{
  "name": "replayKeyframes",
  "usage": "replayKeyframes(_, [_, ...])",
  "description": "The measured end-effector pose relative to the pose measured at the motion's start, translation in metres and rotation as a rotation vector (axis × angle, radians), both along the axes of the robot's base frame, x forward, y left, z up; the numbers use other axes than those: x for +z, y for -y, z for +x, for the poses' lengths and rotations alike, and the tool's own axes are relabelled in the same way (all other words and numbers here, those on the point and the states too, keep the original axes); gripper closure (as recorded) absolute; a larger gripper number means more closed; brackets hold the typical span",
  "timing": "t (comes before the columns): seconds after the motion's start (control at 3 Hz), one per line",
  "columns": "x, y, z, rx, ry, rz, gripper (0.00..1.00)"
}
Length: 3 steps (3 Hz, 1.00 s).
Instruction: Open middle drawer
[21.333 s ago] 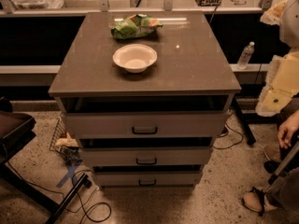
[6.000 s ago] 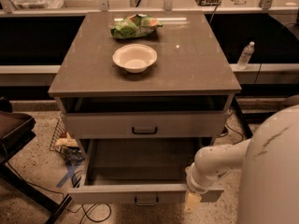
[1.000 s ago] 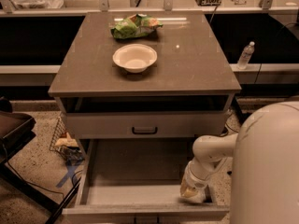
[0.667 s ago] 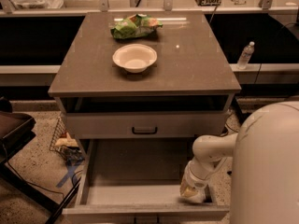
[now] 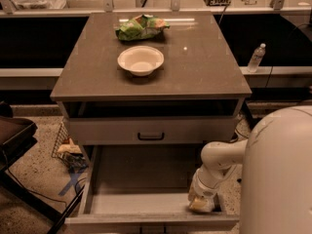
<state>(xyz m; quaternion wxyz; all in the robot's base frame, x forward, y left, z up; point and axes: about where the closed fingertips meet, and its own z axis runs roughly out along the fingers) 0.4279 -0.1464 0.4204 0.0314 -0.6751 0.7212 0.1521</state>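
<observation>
The middle drawer (image 5: 146, 206) of the grey cabinet is pulled far out, and its inside shows bare. Its front panel (image 5: 151, 223) runs along the bottom edge of the view; the top of the handle just shows. The top drawer (image 5: 151, 130) with its dark bar handle (image 5: 150, 136) is shut above it. My gripper (image 5: 201, 204) hangs at the end of the white arm (image 5: 219, 162), low inside the drawer's front right corner, close behind the front panel. The lowest drawer is hidden under the open one.
A white bowl (image 5: 140, 59) and a green bag (image 5: 141, 27) lie on the cabinet top (image 5: 204, 67). A water bottle (image 5: 256, 57) stands at the right. A wire basket (image 5: 68, 147) and cables lie on the floor at the left. My white body (image 5: 280, 174) fills the lower right.
The drawer was shut at first, then partly out, and now stands far out. Over the last second only my gripper has moved slightly.
</observation>
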Motion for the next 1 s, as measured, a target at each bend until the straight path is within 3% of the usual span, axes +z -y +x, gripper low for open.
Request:
replayKeyframes(0.33, [-0.0008,-0.0002,-0.001,0.001,-0.002,0.0,0.06])
replayKeyframes(0.67, [-0.0014,-0.0004,-0.0018,0.001,-0.004,0.0,0.0])
replayKeyframes(1.0, [-0.0014,-0.0004,-0.0018,0.002,-0.004,0.0,0.0])
